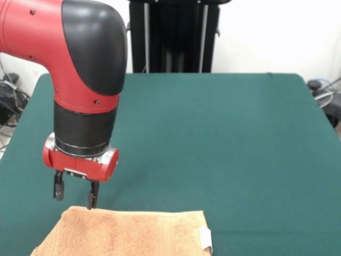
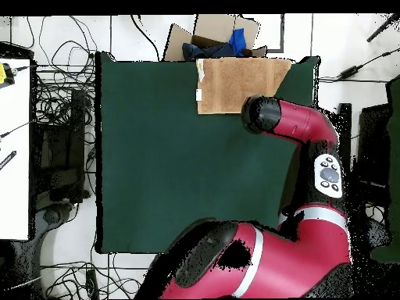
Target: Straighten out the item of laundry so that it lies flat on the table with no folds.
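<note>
The peach-orange towel (image 1: 128, 234) lies at the table's near edge in the front view, and the picture's bottom cuts off its near part. Its white tag (image 1: 205, 238) sits on the right edge. What shows of it looks flat. My gripper (image 1: 74, 196) hangs open and empty just above the towel's far left corner, one fingertip (image 1: 92, 202) right at the towel's edge. In the overhead view the towel (image 2: 234, 84) lies at the top edge of the green table (image 2: 156, 156). There the arm's wrist (image 2: 262, 114) covers the gripper at the towel's lower right corner.
The arm's elbow and base (image 2: 258, 258) overhang the table's bottom right in the overhead view. A cardboard box with blue cloth (image 2: 212, 43) stands beyond the table's top edge. Cables (image 2: 58, 101) and a white bench (image 2: 14, 148) lie off the left side.
</note>
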